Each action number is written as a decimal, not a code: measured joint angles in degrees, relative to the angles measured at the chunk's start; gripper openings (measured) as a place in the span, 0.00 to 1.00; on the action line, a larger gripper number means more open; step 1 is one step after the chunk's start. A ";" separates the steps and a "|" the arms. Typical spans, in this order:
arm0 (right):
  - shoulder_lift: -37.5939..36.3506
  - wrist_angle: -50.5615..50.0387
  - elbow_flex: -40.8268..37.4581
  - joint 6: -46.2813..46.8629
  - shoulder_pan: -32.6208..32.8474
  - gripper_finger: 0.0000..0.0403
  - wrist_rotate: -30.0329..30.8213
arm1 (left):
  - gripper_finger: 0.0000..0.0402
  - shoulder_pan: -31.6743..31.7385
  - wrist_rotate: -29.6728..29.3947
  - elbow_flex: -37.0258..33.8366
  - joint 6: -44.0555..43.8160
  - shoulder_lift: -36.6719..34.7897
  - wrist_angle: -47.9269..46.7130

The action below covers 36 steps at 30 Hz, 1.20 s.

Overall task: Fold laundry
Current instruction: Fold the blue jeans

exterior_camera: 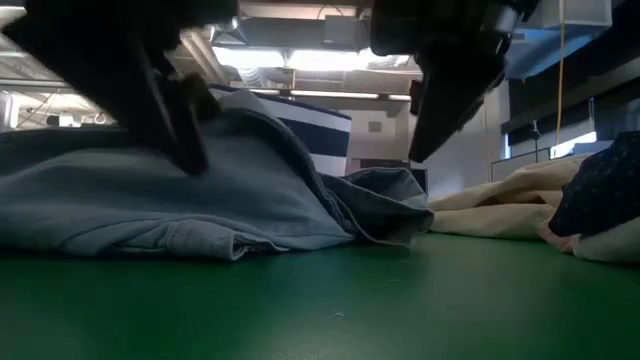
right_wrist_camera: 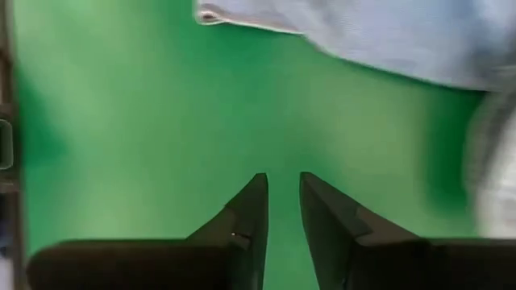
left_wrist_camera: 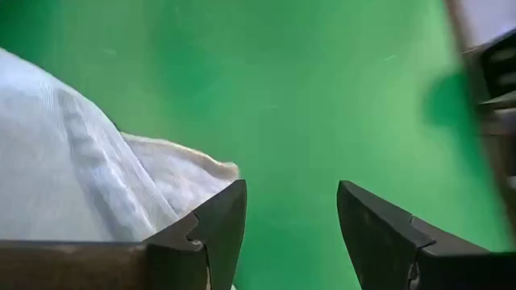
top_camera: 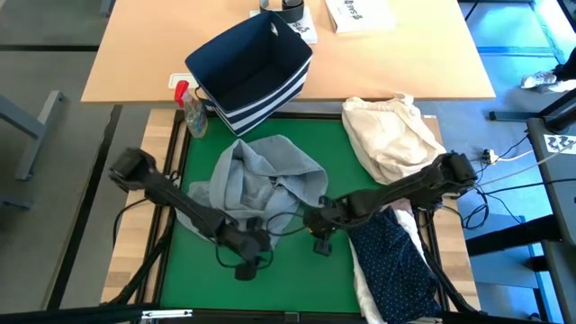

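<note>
The light grey jeans (top_camera: pixel 265 175) lie crumpled on the middle of the green mat (top_camera: pixel 324 135), their folds resting on it (exterior_camera: pixel 200 205). My left gripper (top_camera: pixel 256 241) hangs open just off the heap's near edge; a hem of the jeans (left_wrist_camera: pixel 201 165) shows beside one finger, with bare mat in the gap (left_wrist_camera: pixel 290 201). My right gripper (top_camera: pixel 313 223) hovers over bare mat at the heap's near right, its fingers a narrow gap apart (right_wrist_camera: pixel 282 187) with nothing between them. The jeans' edge (right_wrist_camera: pixel 347 32) lies ahead of it. A navy white-dotted shirt (top_camera: pixel 396 261) lies at the near right.
A cream-beige cloth bundle (top_camera: pixel 391 135) lies at the far right of the mat. The navy fabric bin with white stripes (top_camera: pixel 252 67) and a spray bottle (top_camera: pixel 191 108) stand past the mat's far edge. White cloth (top_camera: pixel 364 283) lies under the dotted shirt.
</note>
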 joint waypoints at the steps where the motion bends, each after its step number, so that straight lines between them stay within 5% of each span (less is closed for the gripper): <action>1: -0.68 -1.40 0.02 -0.45 -0.02 0.19 1.04 | 0.46 0.02 -0.82 1.10 1.14 1.59 -0.48; 8: -3.04 -3.61 0.00 -1.40 -0.02 0.21 4.11 | 0.42 0.15 -8.19 5.51 7.38 10.47 -5.13; 15: -2.95 -4.48 -0.02 -1.36 -0.02 0.21 4.20 | 0.38 0.61 -6.73 6.03 4.42 13.79 -8.14; 23: -2.95 -4.55 -0.02 -1.33 -0.04 0.21 4.53 | 0.04 1.64 -8.88 5.93 5.53 13.66 -9.35; 29: -2.91 -5.64 0.53 -0.68 -0.07 0.21 4.46 | 0.01 1.62 -9.12 9.43 7.08 8.73 -24.21; 36: -5.66 -11.35 10.06 -1.71 -0.06 0.21 5.71 | 0.01 0.97 -10.06 23.38 7.20 -6.30 -42.08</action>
